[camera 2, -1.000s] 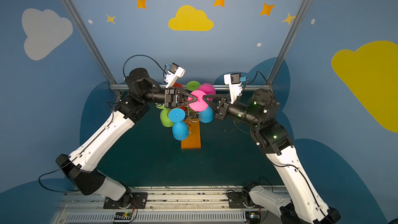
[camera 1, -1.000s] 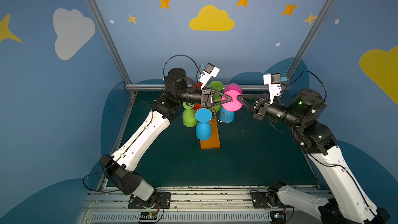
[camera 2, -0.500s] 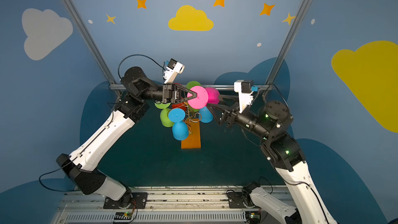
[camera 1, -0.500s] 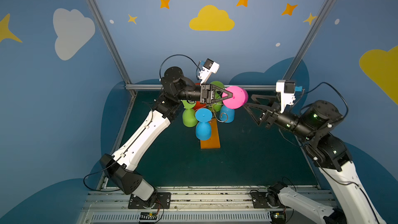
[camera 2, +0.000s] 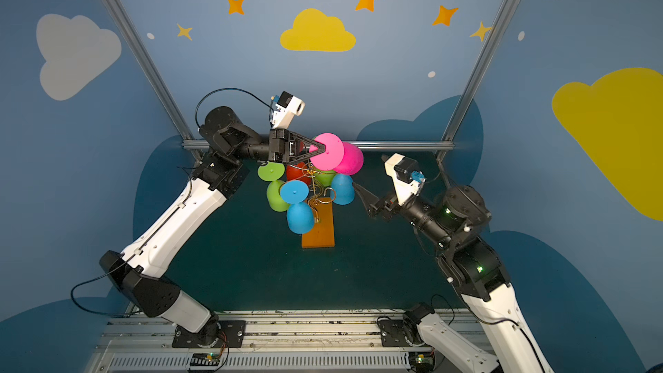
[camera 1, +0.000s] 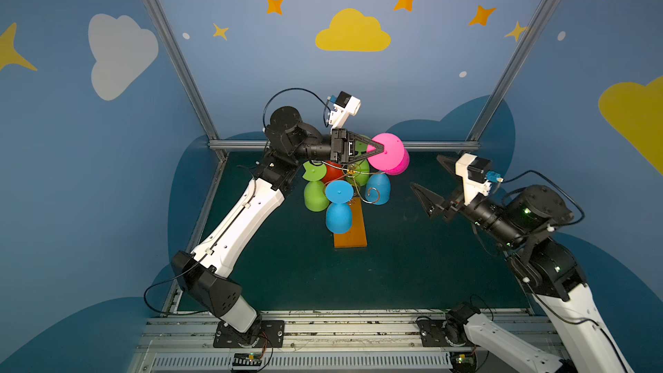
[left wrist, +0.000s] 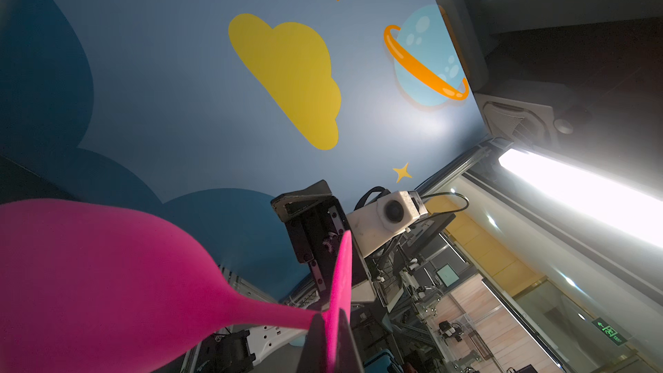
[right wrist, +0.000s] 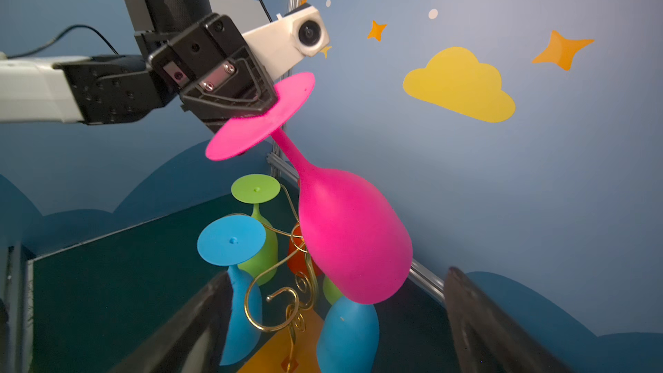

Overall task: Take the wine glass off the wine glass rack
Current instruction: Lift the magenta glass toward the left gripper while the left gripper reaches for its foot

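Wine glass (camera 1: 394, 161) held by left gripper (camera 1: 379, 148) above rack (camera 1: 353, 233).

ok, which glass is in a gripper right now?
The pink wine glass: the left gripper is shut on its foot disc, above the wine glass rack. The blue glasses, green glasses and red glass hang bowl-down on the rack, ungripped.

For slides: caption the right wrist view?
Right wrist view: left gripper pinches the pink wine glass by its foot, tilted over the gold wire wine glass rack; right gripper open.

white arm links (camera 1: 247, 217), black joints (camera 1: 287, 127), black cables (camera 1: 294, 89), perhaps green leds (camera 1: 526, 211).
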Robot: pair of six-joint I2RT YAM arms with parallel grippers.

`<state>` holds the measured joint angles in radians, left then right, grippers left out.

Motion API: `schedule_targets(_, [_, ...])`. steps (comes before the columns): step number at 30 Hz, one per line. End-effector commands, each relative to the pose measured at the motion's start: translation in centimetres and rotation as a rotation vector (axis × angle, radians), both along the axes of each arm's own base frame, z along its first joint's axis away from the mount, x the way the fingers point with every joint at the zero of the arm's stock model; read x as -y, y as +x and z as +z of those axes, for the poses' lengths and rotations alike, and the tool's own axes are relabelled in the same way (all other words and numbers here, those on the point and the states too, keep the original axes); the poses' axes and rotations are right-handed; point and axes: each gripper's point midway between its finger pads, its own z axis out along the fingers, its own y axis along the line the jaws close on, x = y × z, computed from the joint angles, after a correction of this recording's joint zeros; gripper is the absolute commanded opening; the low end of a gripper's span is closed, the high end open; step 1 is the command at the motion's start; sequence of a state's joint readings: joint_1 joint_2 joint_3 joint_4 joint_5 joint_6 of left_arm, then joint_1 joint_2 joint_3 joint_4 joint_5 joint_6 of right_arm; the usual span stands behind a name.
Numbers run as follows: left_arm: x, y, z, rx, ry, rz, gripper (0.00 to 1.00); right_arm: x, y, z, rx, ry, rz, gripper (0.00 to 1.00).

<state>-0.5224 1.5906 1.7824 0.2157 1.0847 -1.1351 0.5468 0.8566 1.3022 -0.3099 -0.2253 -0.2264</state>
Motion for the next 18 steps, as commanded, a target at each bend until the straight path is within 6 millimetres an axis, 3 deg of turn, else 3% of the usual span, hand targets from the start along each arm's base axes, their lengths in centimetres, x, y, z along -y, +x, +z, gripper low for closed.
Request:
schedule_targets(1, [-0.5, -0.6, 1.1, 0.026, -0.014, -0.006, 0.03, -1.0, 0.5, 0.8, 0.109, -0.062, 0.029, 0.91])
schedule_targets(18, [-0.6, -0.9, 1.3, 0.01, -0.016, -0.027, 0.03, -5.0, 4.9, -0.1, 0.095, -0.122, 0.101, 0.91])
